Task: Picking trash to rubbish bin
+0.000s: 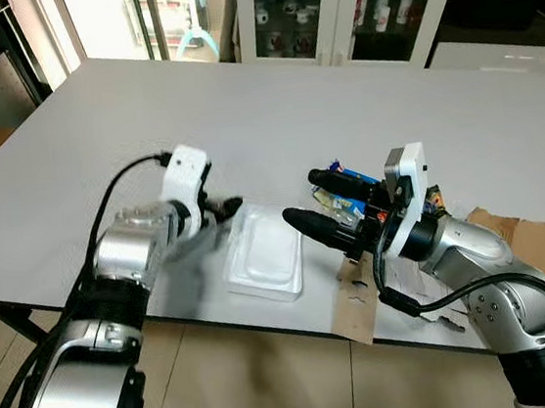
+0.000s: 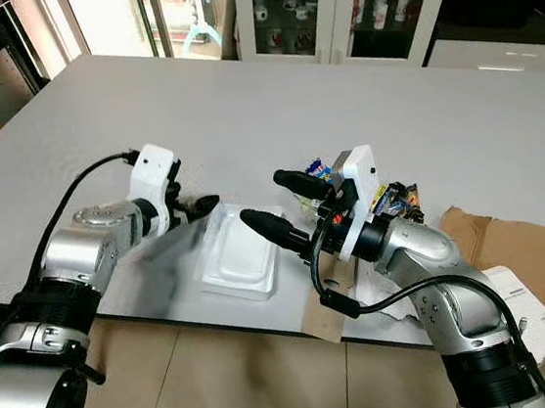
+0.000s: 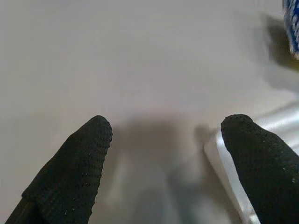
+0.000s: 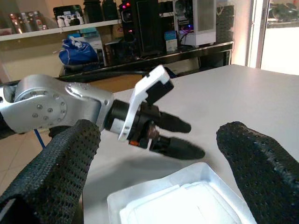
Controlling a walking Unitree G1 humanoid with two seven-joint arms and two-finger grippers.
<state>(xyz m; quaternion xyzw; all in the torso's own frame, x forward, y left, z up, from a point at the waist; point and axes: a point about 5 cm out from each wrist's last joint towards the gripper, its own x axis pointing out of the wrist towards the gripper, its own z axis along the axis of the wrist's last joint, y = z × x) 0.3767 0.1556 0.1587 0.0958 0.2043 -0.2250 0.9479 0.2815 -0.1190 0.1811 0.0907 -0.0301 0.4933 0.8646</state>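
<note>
The left tool [image 1: 222, 210] is seen left of centre in the eye views, its two black fingers [image 3: 77, 175] spread apart and grasping nothing. Its tips are placed at the left edge of a clear plastic tray [image 1: 263, 254], one finger lying right beside the tray's rim in the left wrist view; whether it is touched cannot be told.

The right tool [image 1: 318, 199] is held right of centre, released, with its fingers [image 4: 60, 172] wide apart and pointed leftward over the tray's right side. Nothing is gripped by it. In the right wrist view the tray [image 4: 182, 200] is seen low between the two fingers, and the left tool [image 4: 175, 135] is faced across it.

The tray lies flat on the grey bench [image 1: 243, 119] near the lower edge. Behind the right tool, a small heap of coloured wrappers [image 2: 390, 198] is found on the bench. Brown cardboard [image 1: 543, 242] is seen at the lower right, and glass-door cabinets [image 1: 348, 3] stand along the top of the frame.
</note>
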